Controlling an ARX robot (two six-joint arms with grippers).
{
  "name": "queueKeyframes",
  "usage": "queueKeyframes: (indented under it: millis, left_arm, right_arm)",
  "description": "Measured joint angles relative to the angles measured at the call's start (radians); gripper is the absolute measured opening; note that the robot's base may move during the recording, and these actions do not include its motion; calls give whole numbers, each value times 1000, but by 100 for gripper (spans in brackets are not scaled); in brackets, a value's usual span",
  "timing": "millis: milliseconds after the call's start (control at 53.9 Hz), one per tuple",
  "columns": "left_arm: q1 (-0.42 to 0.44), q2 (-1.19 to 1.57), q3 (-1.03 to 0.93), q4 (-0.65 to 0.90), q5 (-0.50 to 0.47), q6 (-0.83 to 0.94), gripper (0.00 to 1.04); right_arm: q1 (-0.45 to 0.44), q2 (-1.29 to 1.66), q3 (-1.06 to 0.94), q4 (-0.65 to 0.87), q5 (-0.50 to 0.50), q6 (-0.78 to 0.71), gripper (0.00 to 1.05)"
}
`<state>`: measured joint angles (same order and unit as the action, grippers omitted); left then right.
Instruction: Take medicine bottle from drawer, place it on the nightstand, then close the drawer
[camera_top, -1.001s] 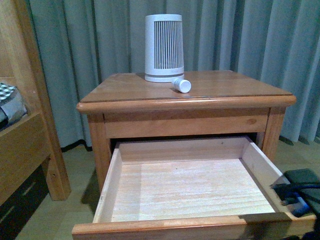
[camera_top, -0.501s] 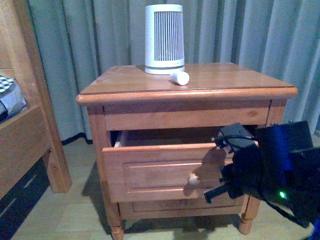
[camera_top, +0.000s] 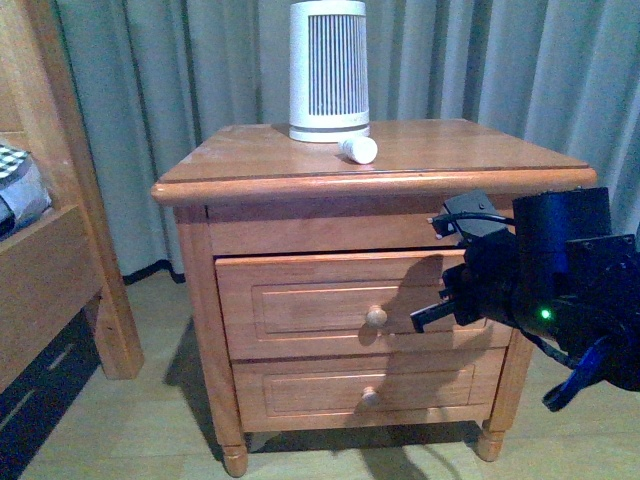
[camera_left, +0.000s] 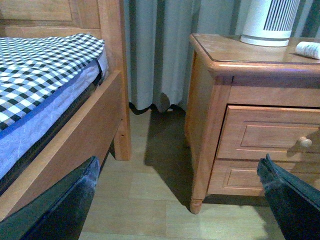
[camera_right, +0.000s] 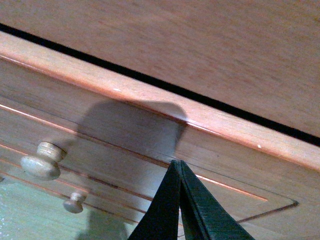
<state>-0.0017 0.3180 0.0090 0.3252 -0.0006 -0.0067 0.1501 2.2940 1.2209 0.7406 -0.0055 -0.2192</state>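
The medicine bottle (camera_top: 358, 150) lies on its side on the nightstand (camera_top: 460, 160) top, just in front of the white ribbed device (camera_top: 329, 70); it also shows in the left wrist view (camera_left: 309, 49). The upper drawer (camera_top: 300, 305) is pushed in, its front about flush, its knob (camera_top: 376, 317) facing me. My right gripper (camera_top: 418, 323) is shut and empty, with its tip against the drawer front right of the knob; in the right wrist view the right gripper (camera_right: 178, 164) touches the panel. My left gripper (camera_left: 177, 200) is open and empty, low over the floor beside the nightstand's left side.
The shallower lower drawer (camera_top: 300, 392) is shut. A wooden bed frame (camera_top: 60, 250) with a checked mattress (camera_left: 35, 65) stands to the left. Grey curtains (camera_top: 500, 70) hang behind. Wood-look floor (camera_left: 145, 205) lies between the bed and the nightstand.
The drawer has gone from fully open to pushed in. My right arm has come into view and followed the drawer front inward. The bottle has stayed on top.
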Motion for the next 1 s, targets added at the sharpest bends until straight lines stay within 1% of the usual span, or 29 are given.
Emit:
queueKeyframes:
  millis: [111, 241, 297, 426, 538, 630, 705, 742, 834, 909, 927, 946, 964, 1001]
  left_arm:
    - [0, 0, 0, 0, 0, 0, 98]
    - [0, 0, 0, 0, 0, 0, 98]
    - [0, 0, 0, 0, 0, 0, 98]
    - [0, 0, 0, 0, 0, 0, 98]
    - [0, 0, 0, 0, 0, 0, 98]
    - [0, 0, 0, 0, 0, 0, 98]
    - [0, 0, 0, 0, 0, 0, 98]
    - [0, 0, 0, 0, 0, 0, 98]
    - [0, 0, 0, 0, 0, 0, 98]
    - [0, 0, 0, 0, 0, 0, 98]
    - [0, 0, 0, 0, 0, 0, 98]
    - [0, 0, 0, 0, 0, 0, 98]
    - [0, 0, 0, 0, 0, 0, 98]
    - [0, 0, 0, 0, 0, 0, 98]
  right_arm:
    - [-6, -48, -90, 15, -28, 61, 3]
    - [-12, -163, -247, 45, -97, 177, 3]
    - [-16, -244, -336, 60, -137, 249, 3]
    - [-31, -448, -520, 80, -207, 363, 3]
    - [-54, -697, -687, 43, -271, 436, 3]
    - [-83, -981, -826, -71, -335, 468, 3]
    - [-120, -1235, -908, -220, -387, 490, 3]
    - [-139, -1336, -933, -285, -399, 490, 6]
    - [-227, -1671, -983, -505, -466, 493, 23]
    - [-325, -1922, -993, -673, -541, 491, 37]
    - [-335, -1975, -997, -692, -523, 478, 39]
    - [-326, -2023, -998, -720, -443, 451, 36]
    - [-313, -2044, -998, -734, -405, 439, 35]
    - [-219, -2130, -1017, -764, -192, 354, 24]
